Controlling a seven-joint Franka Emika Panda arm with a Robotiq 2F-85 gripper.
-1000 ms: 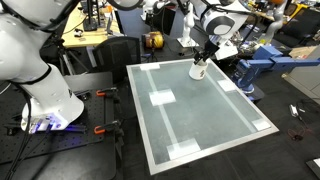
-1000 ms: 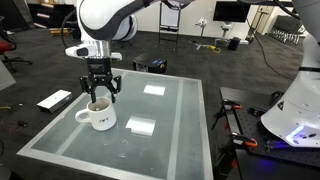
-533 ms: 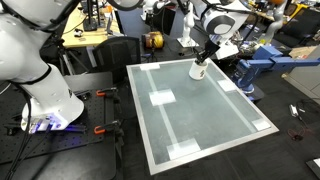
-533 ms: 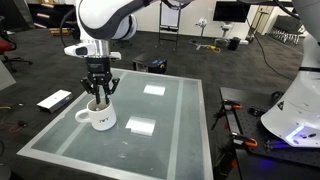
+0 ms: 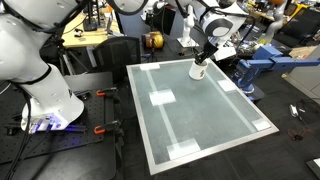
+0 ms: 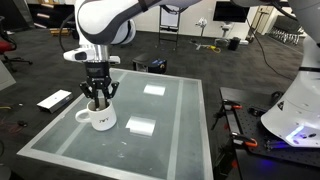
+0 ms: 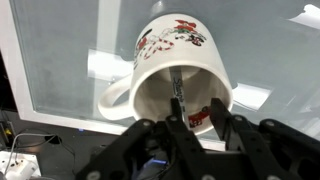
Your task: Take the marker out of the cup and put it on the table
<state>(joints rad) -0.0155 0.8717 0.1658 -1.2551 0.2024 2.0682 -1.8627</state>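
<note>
The white cup (image 7: 165, 45), with a red print and a side handle, stands on the pale glossy table (image 5: 205, 130) near a far corner. It shows in both exterior views (image 5: 198, 72) (image 6: 100, 119). The marker (image 7: 177, 90) is a thin stick that leans inside the cup. In the wrist view my gripper (image 7: 197, 118) is straight above the cup mouth, open, with its fingertips inside the cup. The marker's upper end is beside one finger. In both exterior views the gripper's fingers reach into the cup.
White light reflections show on the table (image 6: 175, 120). A cluttered workbench (image 5: 95, 38) and a blue object (image 5: 262, 66) stand beyond the table edge. Another robot's white base (image 5: 45, 95) stands beside the table. Cables lie on the floor.
My gripper has come down a little, from the cup's rim to inside it. The cup has not moved.
</note>
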